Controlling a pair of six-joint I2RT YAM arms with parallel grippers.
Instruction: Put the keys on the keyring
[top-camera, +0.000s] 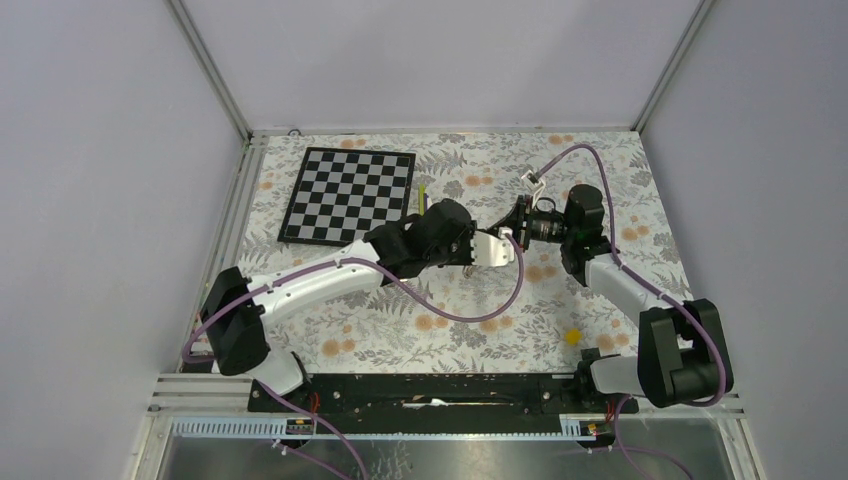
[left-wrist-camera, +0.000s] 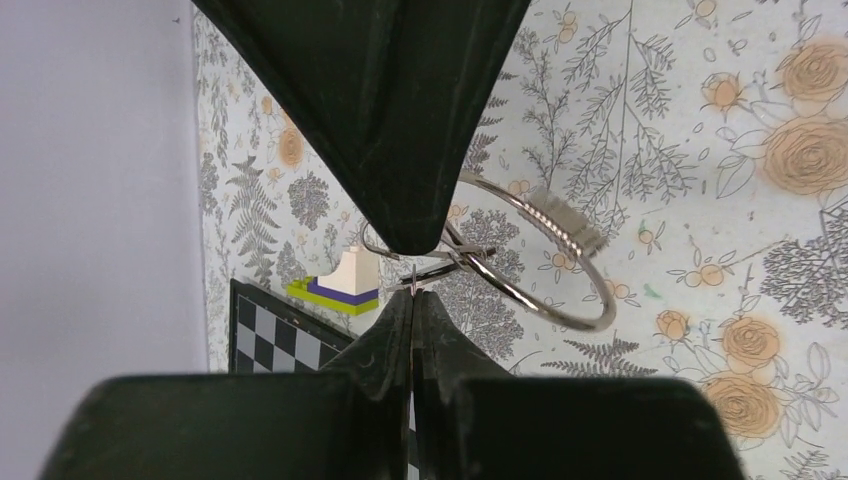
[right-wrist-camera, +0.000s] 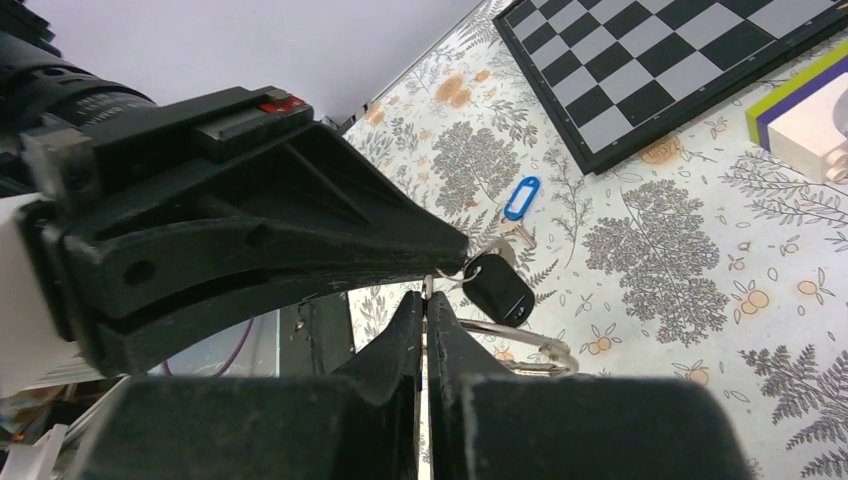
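My two grippers meet tip to tip above the middle of the table. In the top view the left gripper (top-camera: 490, 250) is just left of the right gripper (top-camera: 516, 231). The left gripper (left-wrist-camera: 413, 292) is shut on a thin wire piece of the keyring (left-wrist-camera: 560, 285), which juts out to the right above the cloth. The right gripper (right-wrist-camera: 426, 296) is shut on a thin metal loop that links to the black key (right-wrist-camera: 498, 288) hanging beside its tip. The keyring (right-wrist-camera: 525, 345) shows just below that key. The blue key (right-wrist-camera: 520, 198) lies loose on the cloth beyond.
A chessboard (top-camera: 348, 195) lies at the back left. A white, purple and green block (left-wrist-camera: 345, 283) stands by its right edge. A small yellow block (top-camera: 572, 336) lies at the front right. Purple cables (top-camera: 480, 312) loop over the flowered cloth.
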